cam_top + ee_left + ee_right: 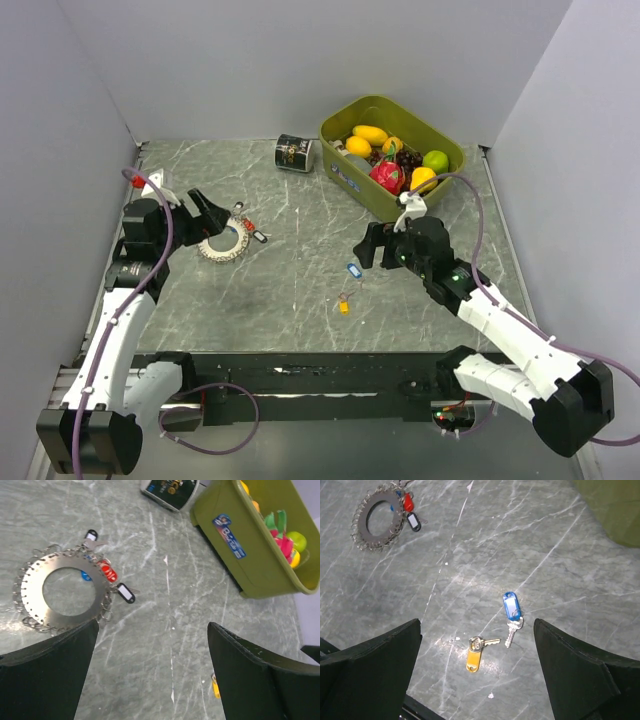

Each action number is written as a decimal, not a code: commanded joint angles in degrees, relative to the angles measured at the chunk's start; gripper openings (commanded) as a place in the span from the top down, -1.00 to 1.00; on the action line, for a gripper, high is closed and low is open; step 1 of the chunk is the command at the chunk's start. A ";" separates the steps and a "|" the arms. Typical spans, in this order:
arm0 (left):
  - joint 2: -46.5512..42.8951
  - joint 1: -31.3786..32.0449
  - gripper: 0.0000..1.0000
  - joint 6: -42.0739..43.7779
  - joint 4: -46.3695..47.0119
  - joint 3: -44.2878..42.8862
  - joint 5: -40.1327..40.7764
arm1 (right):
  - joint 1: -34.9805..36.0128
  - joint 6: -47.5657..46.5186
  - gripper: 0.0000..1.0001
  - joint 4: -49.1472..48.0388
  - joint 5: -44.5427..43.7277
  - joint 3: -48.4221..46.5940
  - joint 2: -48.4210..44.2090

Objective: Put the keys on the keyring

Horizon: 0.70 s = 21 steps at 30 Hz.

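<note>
Right wrist view: the right jaws stand spread wide and empty above the desk (560, 555), with a blue-tagged key (512, 607) and a yellow-tagged key (474, 659) lying loose between them. The keyring (379, 516) sits at 11 o'clock. The left jaws, equally spread, hang empty near it. A red-tagged key (107, 571) seems attached at its 3 o'clock edge.

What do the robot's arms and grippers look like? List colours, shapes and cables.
The left arm and right arm have white links with black joints. The left gripper and right gripper each have two broad black fingers. A purple cable runs along each arm.
</note>
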State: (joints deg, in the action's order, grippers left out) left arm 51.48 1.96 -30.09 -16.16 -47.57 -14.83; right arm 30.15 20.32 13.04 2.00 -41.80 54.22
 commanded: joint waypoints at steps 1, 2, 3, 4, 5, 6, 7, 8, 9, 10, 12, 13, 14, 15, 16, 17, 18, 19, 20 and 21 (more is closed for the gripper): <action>1.50 0.07 -0.93 -0.06 -0.62 -0.32 5.42 | 1.22 -0.63 -1.00 -1.44 -0.33 -3.37 0.98; 2.30 0.07 -0.93 0.11 -2.02 -0.59 6.82 | 1.23 -0.63 -1.00 -1.70 -0.24 -3.46 1.24; 3.26 0.07 -0.93 0.20 -2.73 -0.85 7.53 | 1.57 -0.54 -1.00 -1.53 -0.07 -3.55 1.59; 5.71 0.07 -0.93 0.20 -3.34 -1.47 8.14 | 1.58 -0.45 -1.00 -1.61 0.02 -3.55 1.77; 7.12 0.07 -0.93 0.20 -4.13 -1.73 8.41 | 1.66 -0.37 -1.00 -1.70 0.11 -3.55 2.12; 8.79 0.07 -0.93 0.38 -4.57 -2.78 8.50 | 1.75 -0.28 -1.00 -1.70 0.54 -3.72 2.30; 12.38 0.07 -0.93 0.29 -5.19 -3.49 8.41 | 1.84 -0.36 -1.00 -1.53 0.81 -3.81 2.47; 14.33 0.07 -0.93 0.38 -6.06 -4.19 8.15 | 1.93 -0.36 -0.99 -1.35 0.99 -3.90 2.65; 16.35 0.07 -0.94 0.73 -7.03 -6.11 7.37 | 2.02 -0.28 -1.00 -1.35 1.16 -3.99 2.74; 20.37 0.15 -0.96 0.90 -7.56 -7.00 7.27 | 2.19 -0.19 -1.00 -1.26 1.08 -3.90 2.74; 24.52 0.15 -0.98 0.99 -8.96 -9.71 7.62 | 2.28 -0.10 -1.00 -1.44 1.16 -3.46 2.74; 28.20 0.15 -0.97 0.82 -9.50 -10.60 7.97 | 2.45 -0.01 -1.00 -1.44 1.43 -3.38 2.82; 29.80 0.24 -0.96 0.73 -9.59 -11.22 7.71 | 2.46 0.16 -1.00 -1.44 1.51 -3.29 3.00; 31.38 0.15 -0.94 0.56 -9.94 -12.79 7.28 | 2.54 0.25 -1.00 -1.35 1.60 -3.03 3.00; 34.27 0.33 -0.94 0.21 -10.29 -13.68 7.45 | 2.54 0.34 -1.00 -1.35 1.78 -2.85 3.00; 35.60 0.42 -0.94 -0.23 -10.20 -14.56 7.19 | 2.72 0.60 -1.00 -1.52 1.87 -2.67 2.91; 36.83 0.68 -0.93 -0.32 -10.29 -16.22 7.44 | 2.63 0.69 -1.00 -1.87 1.95 -2.24 2.91; 39.20 1.29 -0.93 -0.59 -10.20 -17.02 8.84 | 2.72 0.78 -1.00 -1.79 1.96 -2.14 2.83; 40.26 1.64 -0.94 -0.94 -10.29 -17.99 9.64 | 2.81 1.13 -1.00 -1.87 2.22 -1.88 2.91; 42.71 2.34 -0.94 -1.20 -10.38 -19.73 10.17 | 2.81 1.22 -1.00 -1.96 2.39 -1.62 2.91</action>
State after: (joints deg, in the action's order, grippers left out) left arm 89.84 2.44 -29.76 -25.43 -61.43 -7.09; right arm 32.40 20.56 12.95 3.66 -42.78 57.36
